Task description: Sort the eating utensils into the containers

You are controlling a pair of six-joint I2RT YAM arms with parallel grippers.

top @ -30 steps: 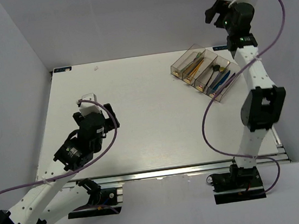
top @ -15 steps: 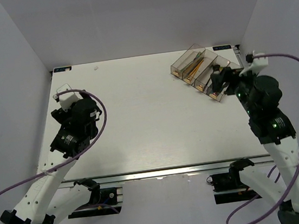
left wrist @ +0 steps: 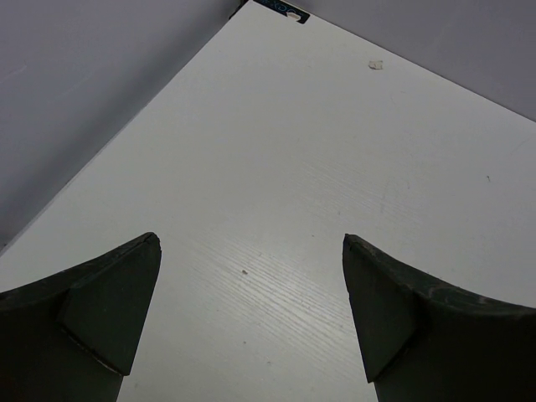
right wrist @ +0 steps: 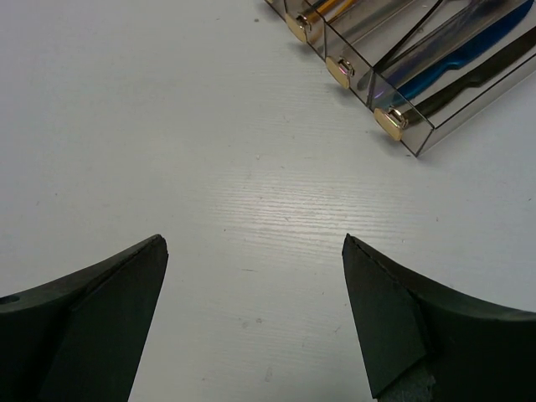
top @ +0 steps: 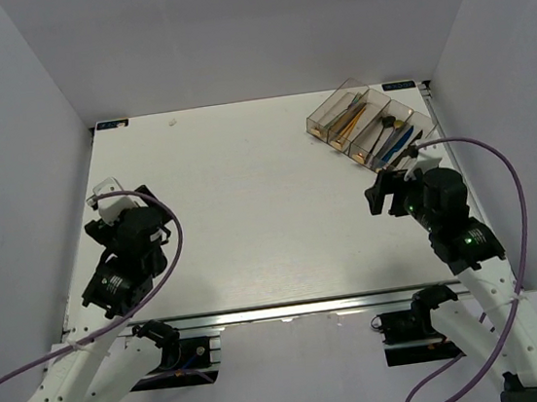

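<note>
The containers (top: 367, 128) are a row of joined clear smoky bins at the far right of the table. Several eating utensils lie in them: gold pieces (top: 347, 118), a blue knife (top: 396, 146) and dark pieces. In the right wrist view the bins' near ends (right wrist: 394, 59) show at the upper right, with the blue knife (right wrist: 456, 60) and a black knife (right wrist: 490, 74) inside. My right gripper (top: 385, 190) (right wrist: 254, 247) is open and empty over bare table, just short of the bins. My left gripper (top: 124, 207) (left wrist: 251, 251) is open and empty over the table's left side.
The white table (top: 249, 203) is walled on the left, back and right. A small white scrap (left wrist: 376, 64) lies near the far left corner (top: 173, 122). No loose utensil shows on the tabletop.
My right arm has swung down from high behind the bins to well above the table in front of them. My left arm has drawn back towards the left edge.
</note>
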